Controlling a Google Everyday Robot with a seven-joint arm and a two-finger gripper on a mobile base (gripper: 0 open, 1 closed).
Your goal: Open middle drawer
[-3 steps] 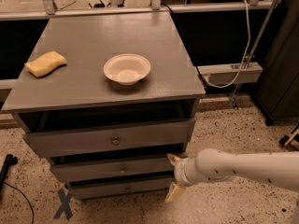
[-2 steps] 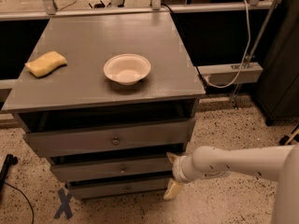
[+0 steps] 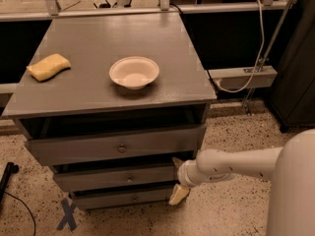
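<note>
The grey cabinet [image 3: 113, 38] has three drawers stacked in its front. The middle drawer [image 3: 98, 178] is a flat grey front with a small brass knob [image 3: 129, 179] at its centre; it stands slightly out from the cabinet. My gripper [image 3: 177, 177] is at the right end of that drawer, well right of the knob. It is open, with one finger [image 3: 175, 160] above the drawer's front and one pale finger [image 3: 178, 194] below it. My white arm [image 3: 236, 165] reaches in from the right.
The taller top drawer [image 3: 74, 150] sits above, the slim bottom drawer [image 3: 103, 198] below. A white bowl [image 3: 134, 72] and a yellow sponge [image 3: 48, 66] lie on the cabinet top. A blue tape X [image 3: 67, 214] marks the speckled floor; a black object [image 3: 6, 177] is at left.
My gripper has moved a little left and up, closer to the right end of the middle drawer. The drawers, bowl and sponge have not moved.
</note>
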